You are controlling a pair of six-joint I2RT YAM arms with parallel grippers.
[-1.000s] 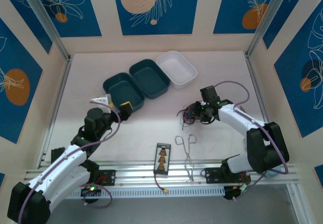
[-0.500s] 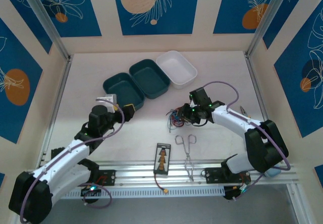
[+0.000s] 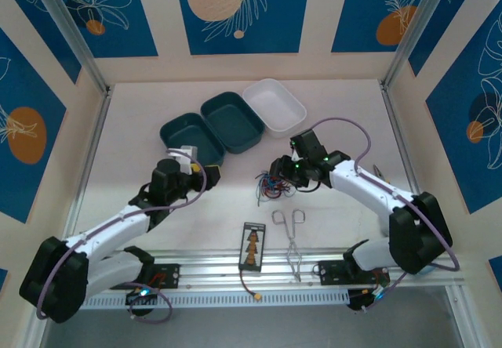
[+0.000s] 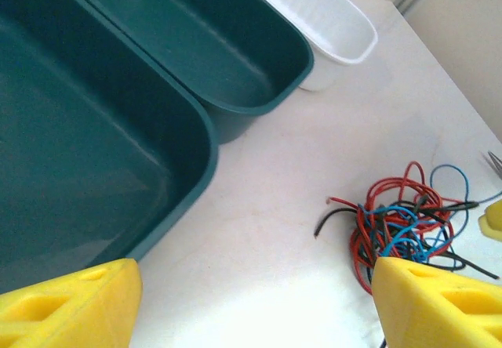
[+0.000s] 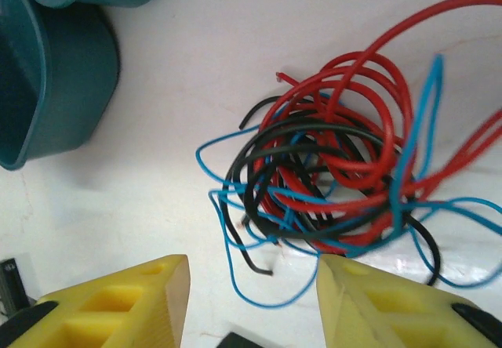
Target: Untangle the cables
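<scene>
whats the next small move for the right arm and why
Probably ease the right gripper forward and close on the blue loop at the near edge of the cables. Its jaws stand open with that loop lying just between their tips, and the tangle is bunched on the table.

This is a robotics lab bench set up as a closed test booth: a pale table (image 3: pixel 227 199) walled in by cream panels with blue leaf-and-circle prints (image 3: pixel 239 11) and framed by metal posts (image 3: pixel 70 34). A white robot arm on the left (image 3: pixel 110 234) and another on the right (image 3: pixel 369 187) are bolted to a slotted aluminium rail (image 3: pixel 208 273) at the near edge, with forceps (image 3: pixel 292 238) and a small circuit board (image 3: pixel 252 248) lying nearby.
</scene>
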